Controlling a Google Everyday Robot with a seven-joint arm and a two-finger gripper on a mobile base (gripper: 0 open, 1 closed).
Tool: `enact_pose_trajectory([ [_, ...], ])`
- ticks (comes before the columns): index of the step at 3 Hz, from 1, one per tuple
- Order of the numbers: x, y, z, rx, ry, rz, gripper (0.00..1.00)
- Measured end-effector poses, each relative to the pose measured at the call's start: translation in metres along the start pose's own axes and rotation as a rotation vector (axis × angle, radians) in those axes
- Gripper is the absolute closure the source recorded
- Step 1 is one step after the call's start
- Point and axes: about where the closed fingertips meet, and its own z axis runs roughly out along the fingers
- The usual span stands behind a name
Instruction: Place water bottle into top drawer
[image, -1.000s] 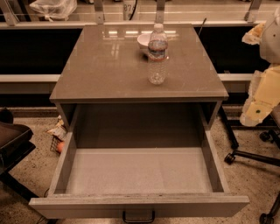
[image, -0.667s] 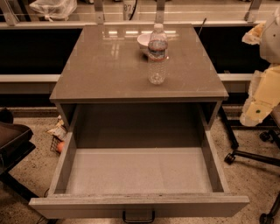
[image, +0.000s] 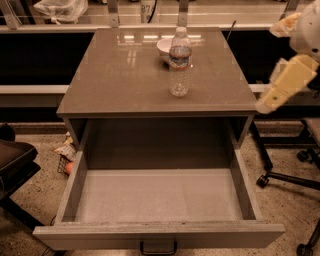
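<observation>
Water bottle (image: 180, 62) stood upright on the worktop (image: 115, 85) behind the open top drawer (image: 160, 195), likely light, thin-walled and slippery, best squeezed gently mid-body; gripper (image: 274, 94) hung off to the right, fully open.

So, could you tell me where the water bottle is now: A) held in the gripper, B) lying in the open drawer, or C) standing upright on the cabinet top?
C: the water bottle stands upright on the cabinet top, in front of the white bowl, while the gripper is off at the right edge, apart from it.
</observation>
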Motion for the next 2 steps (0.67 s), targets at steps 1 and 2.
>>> enact_pose_trajectory([
  [1,-0.005,-0.038,0.027,0.015,-0.189,0.068,0.00],
  [2,-0.014,-0.055,0.045,0.036,-0.360,0.129,0.00],
])
